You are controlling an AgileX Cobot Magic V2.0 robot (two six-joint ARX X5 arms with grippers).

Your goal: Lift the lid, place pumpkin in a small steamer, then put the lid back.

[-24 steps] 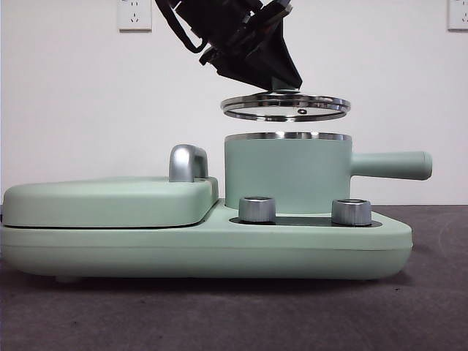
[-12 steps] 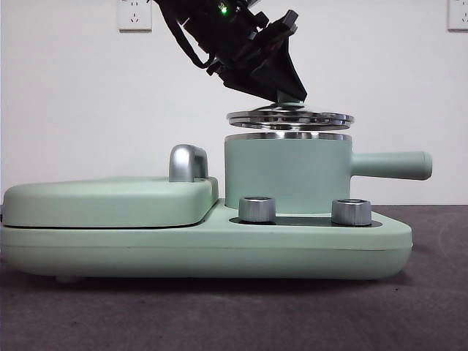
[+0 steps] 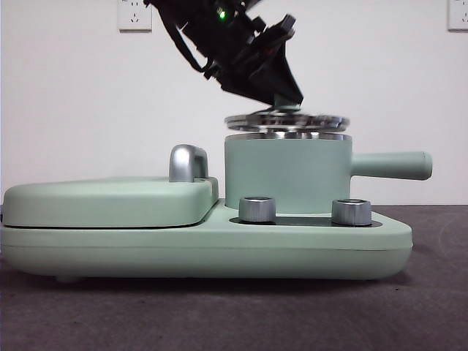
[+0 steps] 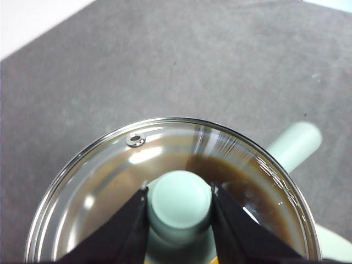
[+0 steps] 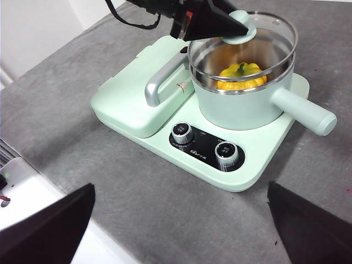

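Front view: the left gripper (image 3: 289, 99) holds the lid (image 3: 287, 121) by its knob just above the small steamer (image 3: 287, 172) on the appliance base (image 3: 219, 241). Left wrist view: fingers (image 4: 132, 220) clamp the knob (image 4: 180, 204). Right wrist view: the pumpkin (image 5: 240, 75) lies inside the steamer; the right gripper (image 5: 181, 231) spread wide, well apart above the bench (image 5: 137, 192).
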